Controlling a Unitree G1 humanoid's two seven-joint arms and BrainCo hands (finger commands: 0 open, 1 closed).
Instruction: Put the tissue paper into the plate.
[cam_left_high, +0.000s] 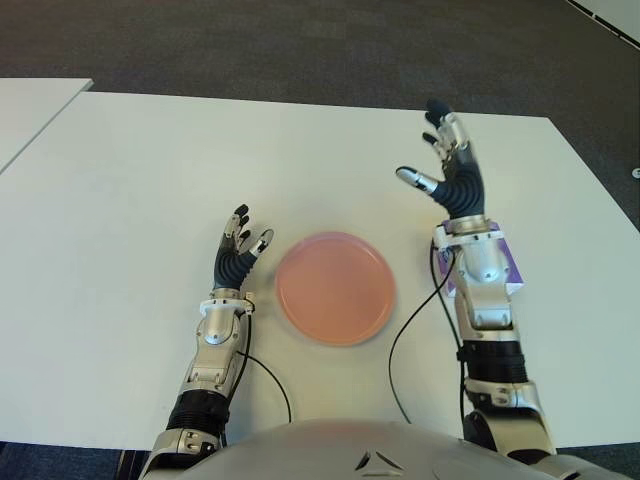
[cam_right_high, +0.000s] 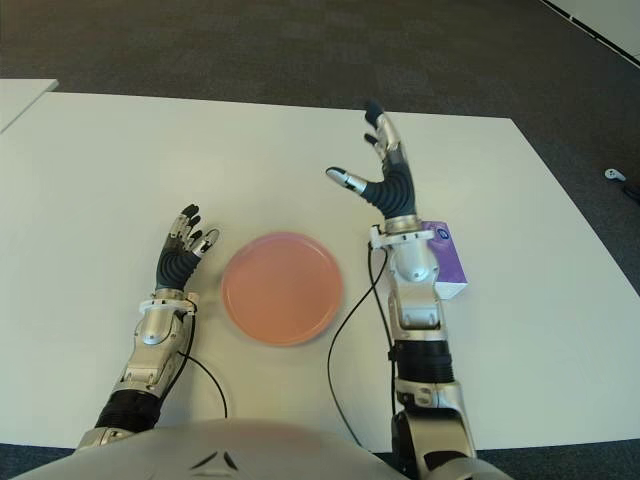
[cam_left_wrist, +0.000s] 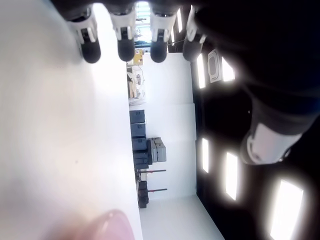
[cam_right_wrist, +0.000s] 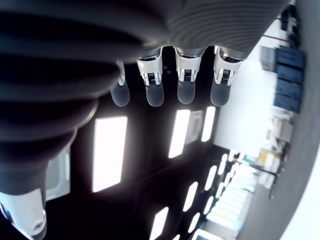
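Both hands are showing over the white table (cam_left_high: 110, 200) with fingers spread and nothing in them. Nearest the robot, the left hand (cam_left_high: 238, 252) is sitting just left of the plate (cam_left_high: 335, 288), palm turned inward, its fingers (cam_left_wrist: 125, 49) pointing away from the body; whether it is touching the tabletop cannot be told. In its wrist view the four fingertips are lining up straight beside the thumb, grasping nothing.

At the middle, the pink plate is lying flat on the table between the two arms, with nothing on it. A black cable (cam_left_high: 405, 340) is curving along the table from the right forearm toward the body.

Just right of the plate, the tissue pack (cam_right_high: 446, 258), purple and white, is lying on the table beside the right forearm, partly hidden by the wrist in the left eye view, well clear of the plate's rim.

Farther out, the right hand (cam_left_high: 446, 165) is reaching beyond the plate, raised with its fingers (cam_right_wrist: 185, 90) extended and the thumb splayed to the left, closing on nothing. Beyond the table's far edge, dark carpet (cam_left_high: 300, 45) is showing.
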